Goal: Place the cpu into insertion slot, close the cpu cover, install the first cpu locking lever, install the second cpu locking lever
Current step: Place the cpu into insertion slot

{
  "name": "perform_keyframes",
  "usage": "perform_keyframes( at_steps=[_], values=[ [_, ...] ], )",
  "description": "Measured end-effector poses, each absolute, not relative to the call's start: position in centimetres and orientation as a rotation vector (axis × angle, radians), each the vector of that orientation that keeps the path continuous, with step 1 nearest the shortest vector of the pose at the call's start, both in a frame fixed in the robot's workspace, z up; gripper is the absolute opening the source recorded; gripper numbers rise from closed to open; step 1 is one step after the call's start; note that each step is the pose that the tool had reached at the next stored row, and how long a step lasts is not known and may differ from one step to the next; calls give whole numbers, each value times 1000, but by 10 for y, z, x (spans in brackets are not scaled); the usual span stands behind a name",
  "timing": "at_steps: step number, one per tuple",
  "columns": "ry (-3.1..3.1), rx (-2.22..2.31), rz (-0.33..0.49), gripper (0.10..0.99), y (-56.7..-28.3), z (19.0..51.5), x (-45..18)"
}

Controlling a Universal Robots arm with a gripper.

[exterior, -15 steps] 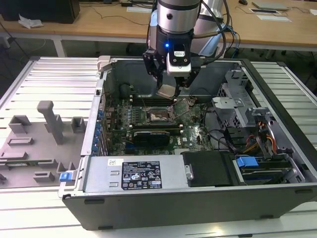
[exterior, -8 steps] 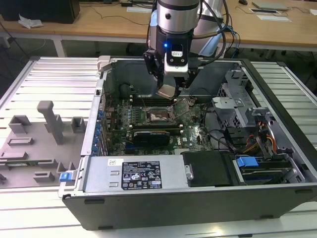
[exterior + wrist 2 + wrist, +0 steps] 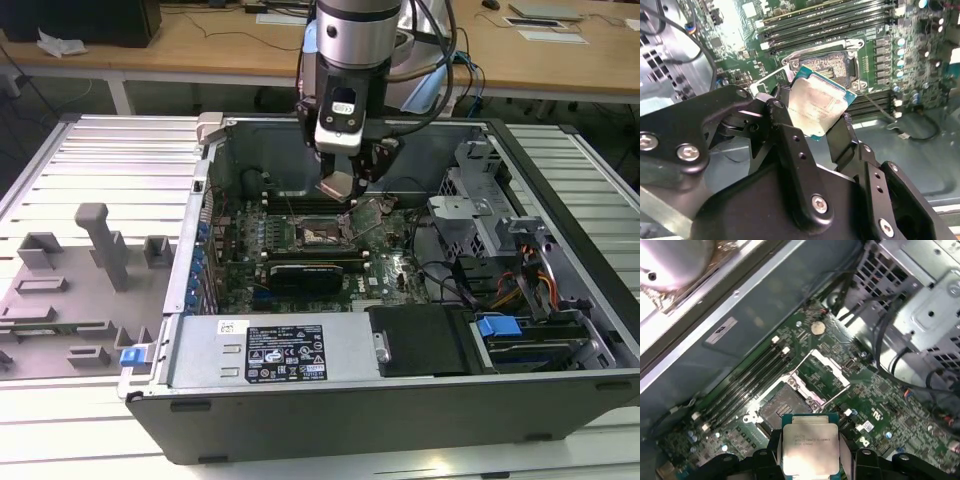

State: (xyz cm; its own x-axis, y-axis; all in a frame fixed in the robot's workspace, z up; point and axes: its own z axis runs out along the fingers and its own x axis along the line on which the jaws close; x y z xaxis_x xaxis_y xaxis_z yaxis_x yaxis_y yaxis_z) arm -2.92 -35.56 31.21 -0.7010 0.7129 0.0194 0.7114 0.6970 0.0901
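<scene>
Grips the cpu (image 3: 811,447) by two opposite edges between the black fingers (image 3: 790,135) of the gripper (image 3: 812,125), tilted above the insertion slot (image 3: 785,407) inside the open case (image 3: 400,410). Looks square and flat: pale silver-grey lid, faint print, green rim. Seems clear of the slot, near the raised cpu cover (image 3: 832,366).
</scene>
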Motion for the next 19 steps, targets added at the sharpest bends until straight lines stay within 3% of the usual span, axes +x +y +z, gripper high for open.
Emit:
perform_keyframes(
  at_steps=[19],
  values=[
    [2607,1688,134,541,-356,307,-29]
  ],
)
